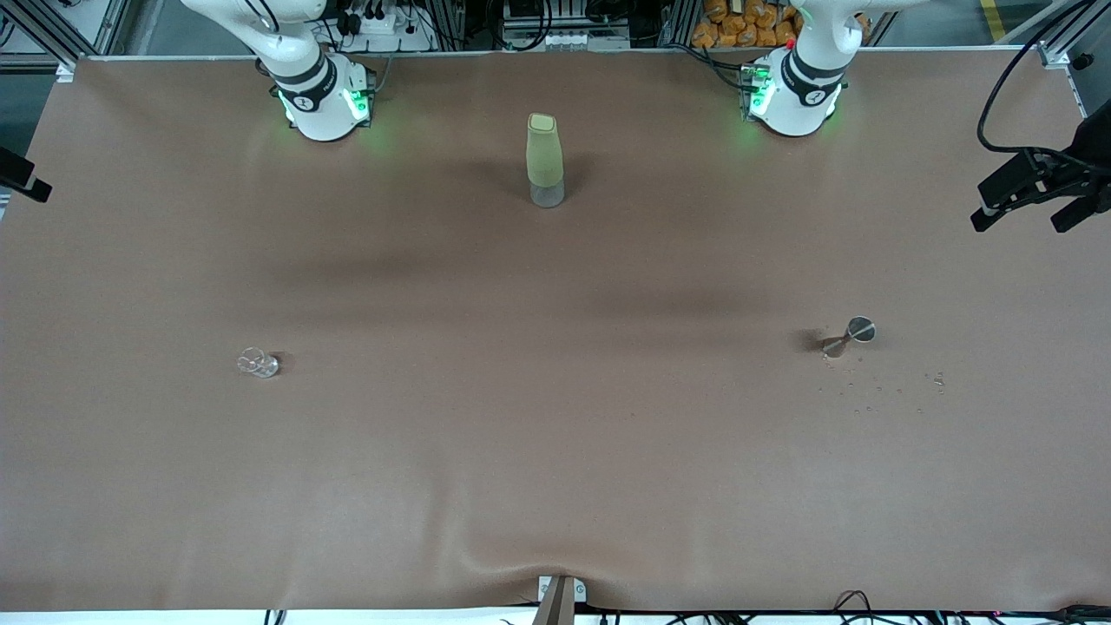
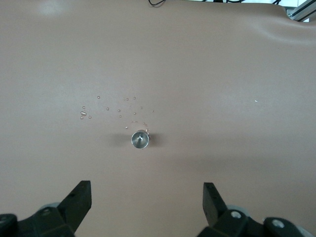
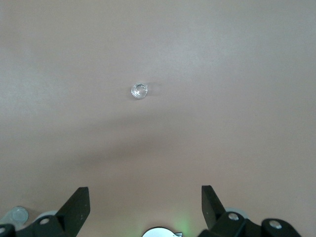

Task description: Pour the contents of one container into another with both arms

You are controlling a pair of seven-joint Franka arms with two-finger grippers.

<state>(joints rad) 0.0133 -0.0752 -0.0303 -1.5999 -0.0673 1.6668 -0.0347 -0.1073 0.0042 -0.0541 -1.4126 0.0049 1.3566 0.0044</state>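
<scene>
A small clear glass [image 1: 258, 362] [image 3: 139, 91] stands toward the right arm's end of the table. A steel hourglass-shaped jigger [image 1: 851, 335] [image 2: 139, 139] stands toward the left arm's end. Small clear droplets or beads [image 1: 894, 386] [image 2: 118, 108] lie scattered beside it, nearer the front camera. The lower parts of the right arm [image 1: 299, 61] and the left arm [image 1: 811, 65] show in the front view. High over the jigger hangs my left gripper [image 2: 145, 191], open and empty. My right gripper [image 3: 144, 194] is open and empty, high over the table with the glass below.
A tall olive-green bottle [image 1: 545, 161] with a clear base stands between the two arm bases, farther from the front camera than the glass and jigger. My black left gripper juts in at the left arm's end. The brown mat [image 1: 555, 451] has a ripple at its front edge.
</scene>
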